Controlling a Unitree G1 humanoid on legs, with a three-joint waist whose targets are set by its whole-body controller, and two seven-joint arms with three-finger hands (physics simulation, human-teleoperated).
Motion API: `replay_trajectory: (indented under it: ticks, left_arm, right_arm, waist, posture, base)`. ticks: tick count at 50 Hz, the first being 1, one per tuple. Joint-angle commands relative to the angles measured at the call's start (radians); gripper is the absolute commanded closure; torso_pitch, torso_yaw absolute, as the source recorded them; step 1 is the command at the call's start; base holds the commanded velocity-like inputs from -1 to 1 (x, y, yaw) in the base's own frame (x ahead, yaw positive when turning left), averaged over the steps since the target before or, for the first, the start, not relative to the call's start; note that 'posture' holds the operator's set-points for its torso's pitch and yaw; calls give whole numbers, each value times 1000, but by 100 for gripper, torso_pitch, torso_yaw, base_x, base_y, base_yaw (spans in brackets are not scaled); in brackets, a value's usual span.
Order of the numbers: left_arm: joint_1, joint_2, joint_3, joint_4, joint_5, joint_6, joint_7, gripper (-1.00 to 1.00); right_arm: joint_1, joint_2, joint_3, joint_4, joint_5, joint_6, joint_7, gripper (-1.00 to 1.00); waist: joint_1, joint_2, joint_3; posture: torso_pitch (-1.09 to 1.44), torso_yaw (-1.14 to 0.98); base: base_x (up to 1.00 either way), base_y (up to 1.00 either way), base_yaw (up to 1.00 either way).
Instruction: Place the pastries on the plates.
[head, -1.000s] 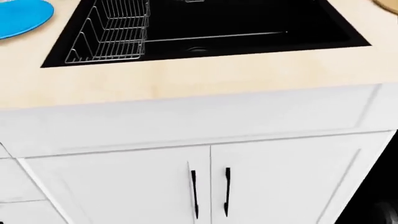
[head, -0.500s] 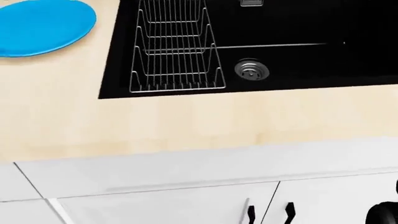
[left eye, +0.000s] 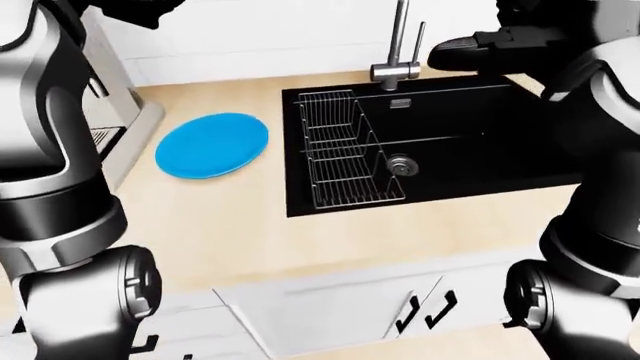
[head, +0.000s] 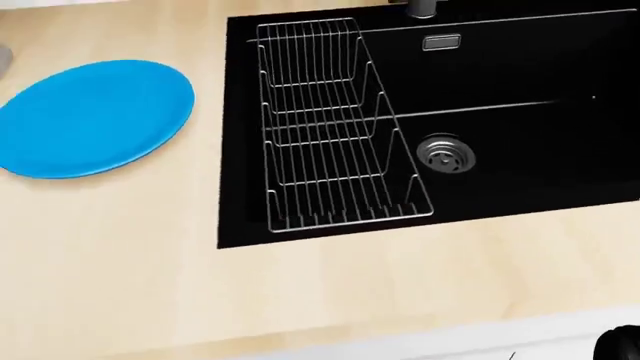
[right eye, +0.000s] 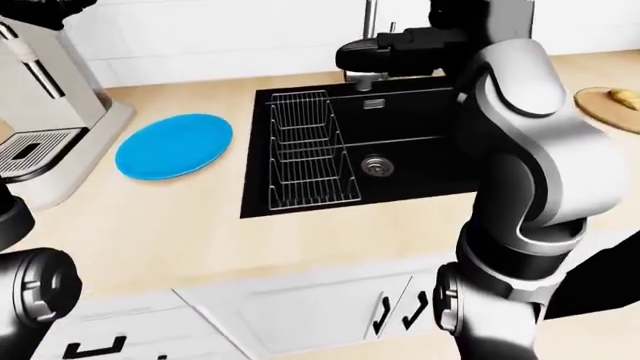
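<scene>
A round blue plate (head: 95, 120) lies flat on the light wooden counter (head: 120, 262), left of the sink. At the right edge of the right-eye view a yellowish pastry (right eye: 626, 96) lies on a tan round board (right eye: 598, 105). My right hand (left eye: 447, 54) is raised above the sink near the tap and points to the view's left; its fingers are too dark to read. My left arm rises at the left of the left-eye view, and its hand (left eye: 150, 9) is cut by the top edge. Neither hand visibly holds anything.
A black sink (head: 540, 172) is set into the counter, with a wire dish rack (head: 330, 135) in its left part and a drain (head: 445, 154). A metal tap (left eye: 400, 45) stands behind it. A coffee machine (right eye: 40, 112) stands far left. White cabinet doors (left eye: 330, 315) are below.
The camera has moved: the counter, sink and plate slide down and right in the head view, and the cabinet front drops out of the bottom. The things themselves have not moved.
</scene>
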Motion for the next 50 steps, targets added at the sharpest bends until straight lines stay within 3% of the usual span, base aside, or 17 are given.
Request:
replay_trajectory:
  ticks: [1,4,6,7,9,16,25,26,30,31,32,36,39,40,42,50]
  left_arm:
    - [-26,14,13,-13,6,-18,9,100]
    - [-22,16,15,-16,5,-17,9,100]
    - [-21,18,16,-19,4,-14,9,100]
    - [-20,18,17,-22,3,-14,9,100]
    - [-14,17,17,-25,3,-13,10,100]
    - [-10,13,14,-21,5,-22,14,100]
    - [-14,10,12,-17,6,-22,13,100]
    - [-15,10,10,-14,7,-23,12,100]
    - [-25,9,6,-7,11,-23,9,100]
    - [-27,6,5,-3,12,-25,8,100]
    - [-27,5,5,-1,13,-27,8,100]
    - [-34,0,2,9,18,-33,6,100]
    - [-33,-4,-1,12,22,-36,3,100]
    - [-31,-5,-1,11,23,-35,1,100]
    - [-24,-7,-1,6,26,-34,-2,100]
    - [21,-18,-11,51,82,-23,-17,100]
  right_arm:
    - [-24,-3,-5,-15,-2,-18,2,-100]
    - [-21,3,-5,-18,-3,-18,1,-100]
    - [-22,4,-4,-21,-3,-13,3,-100]
    - [-22,8,-8,-21,-1,-11,0,-100]
    - [-19,11,-14,-22,3,-14,-3,-100]
    - [-11,8,-6,-15,-3,-27,-3,-100]
    - [-15,3,-3,-19,-4,-20,8,-100]
    - [-16,3,-3,-17,-6,-21,9,-100]
    - [-20,9,-16,-18,-1,-21,5,-100]
    - [-24,25,-36,-15,13,-23,-11,-100]
    - [-24,14,-29,-14,17,-27,-10,-100]
    - [-18,6,-28,-16,32,-30,-24,-100]
    - [-13,7,-28,-14,44,-39,-35,-100]
    - [-11,5,-26,-16,46,-41,-36,-100]
    - [0,2,-23,-21,49,-44,-38,-100]
    - [10,-3,-24,-33,60,-41,-48,-100]
  waist:
    - [4,-16,-18]
    - [1,15,-19]
    - [-6,63,-18]
    - [-10,115,-23]
    - [-4,107,4]
    - [-14,65,13]
    - [-5,48,6]
    - [-6,56,-13]
    - [-1,26,-20]
    - [5,7,-2]
    - [9,21,6]
    - [12,13,10]
    - [24,-20,10]
    - [19,2,12]
    - [18,1,-2]
    - [8,15,-4]
  posture:
    - [0,0]
    - [0,0]
    - [0,0]
    - [0,0]
    - [0,0]
    - [0,0]
    - [0,0]
    - [0,0]
    - [0,0]
    - [0,0]
    - [0,0]
    - [0,0]
    - [0,0]
    - [0,0]
    - [0,0]
    - [0,0]
  base:
    - [0,61,0]
    - [0,61,0]
    - [0,55,0]
    - [0,5,0]
    - [0,0,0]
    - [0,0,0]
    - [0,1,0]
    - [0,15,0]
    - [0,23,0]
    - [0,0,0]
    - [0,0,0]
    - [0,0,0]
    - [0,0,0]
    - [0,0,0]
    - [0,0,0]
    - [0,0,0]
